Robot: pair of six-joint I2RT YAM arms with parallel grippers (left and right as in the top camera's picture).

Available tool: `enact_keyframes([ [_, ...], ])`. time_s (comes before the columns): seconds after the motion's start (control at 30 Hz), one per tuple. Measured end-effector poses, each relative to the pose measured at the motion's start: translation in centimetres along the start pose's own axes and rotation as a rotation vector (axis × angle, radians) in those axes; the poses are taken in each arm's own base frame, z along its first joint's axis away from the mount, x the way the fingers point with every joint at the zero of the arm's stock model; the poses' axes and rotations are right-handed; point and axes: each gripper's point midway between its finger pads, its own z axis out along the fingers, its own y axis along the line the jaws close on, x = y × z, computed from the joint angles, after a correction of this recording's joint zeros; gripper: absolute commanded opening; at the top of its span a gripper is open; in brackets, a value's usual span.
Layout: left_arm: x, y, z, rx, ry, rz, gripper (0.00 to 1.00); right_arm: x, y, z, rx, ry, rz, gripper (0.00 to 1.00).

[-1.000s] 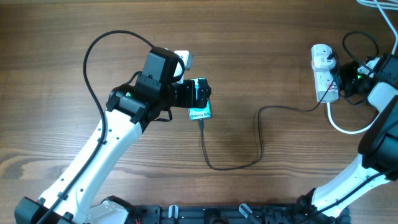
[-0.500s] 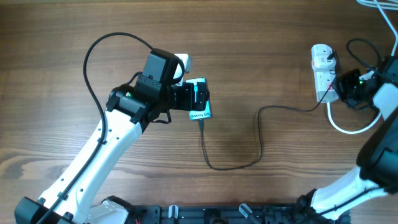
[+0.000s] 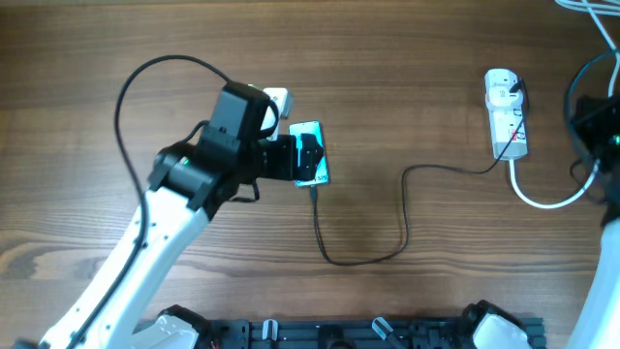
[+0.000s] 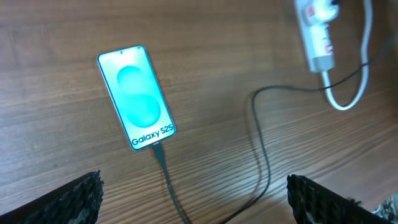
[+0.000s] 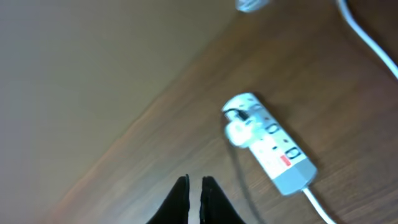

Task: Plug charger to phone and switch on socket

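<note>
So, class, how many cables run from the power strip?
2. A thin black cable runs left to the phone; a thick white cord curves right from the power strip.

Left arm [image 3: 160, 228] reached from lower left toward centre, wrist bent. Left claw [image 4: 193, 183] pointed down, jaws spread wide, nothing held. Right arm [image 3: 596, 136] sat at far right edge, mostly out of overhead view. Right claw [image 5: 194, 196] had jaws nearly together, thin gap, empty.
</note>
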Motion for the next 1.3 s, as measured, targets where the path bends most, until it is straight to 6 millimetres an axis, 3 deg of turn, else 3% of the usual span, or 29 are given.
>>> enact_keyframes([
  [0.2, -0.5, -1.1, -3.3, 0.036, -0.086, 0.022, 1.0, 3.0, 4.2, -5.6, -0.156, 0.027, -0.149, 0.19],
  [0.37, -0.5, -1.5, -5.0, 0.052, -0.122, 0.032, 1.0, 5.5, 5.9, -8.6, -0.234, 0.054, -0.212, 0.36],
  [0.43, -0.4, -1.5, -5.2, 0.052, -0.123, 0.032, 1.0, 6.2, 6.2, -9.3, -0.249, 0.06, -0.233, 0.51],
  [0.5, -0.3, -1.5, -5.1, 0.051, -0.12, 0.031, 1.0, 6.6, 6.5, -9.8, -0.258, 0.059, -0.248, 0.91],
  [0.53, -0.3, -1.5, -5.1, 0.05, -0.119, 0.031, 1.0, 6.7, 6.6, -10.1, -0.264, 0.06, -0.252, 1.0],
  [0.93, -0.3, -1.4, -4.9, 0.048, -0.113, 0.029, 1.0, 7.7, 5.1, -9.9, -0.173, 0.126, 0.069, 1.0],
  [1.3, -0.2, -1.4, -4.9, 0.048, -0.112, 0.029, 1.0, 7.6, 4.9, -9.8, -0.156, 0.127, 0.139, 1.0],
])
